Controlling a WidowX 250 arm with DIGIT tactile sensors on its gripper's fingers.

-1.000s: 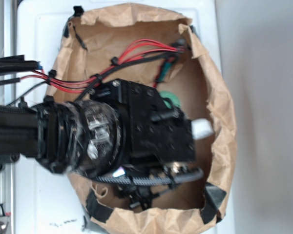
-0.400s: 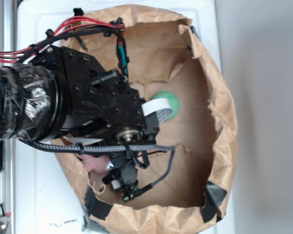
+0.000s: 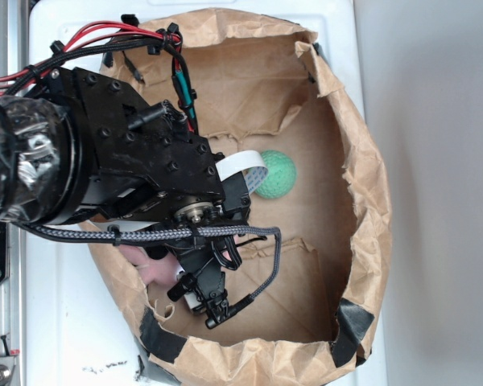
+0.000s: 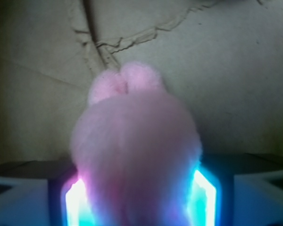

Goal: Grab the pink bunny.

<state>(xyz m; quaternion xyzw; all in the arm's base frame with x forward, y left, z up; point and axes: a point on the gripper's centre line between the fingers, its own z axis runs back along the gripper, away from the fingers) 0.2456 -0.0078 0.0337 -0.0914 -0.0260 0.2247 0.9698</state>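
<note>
Two lit pads of the gripper (image 4: 137, 197) clench the pink bunny (image 4: 134, 155) — soft plush could squeeze out if the arm jerks, I'd say.

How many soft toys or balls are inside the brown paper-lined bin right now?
2. The pale-pink plush bunny sits between the gripper fingers near the bin's left wall; the textured green ball lies mid-bin. The arm could hide others.
</note>
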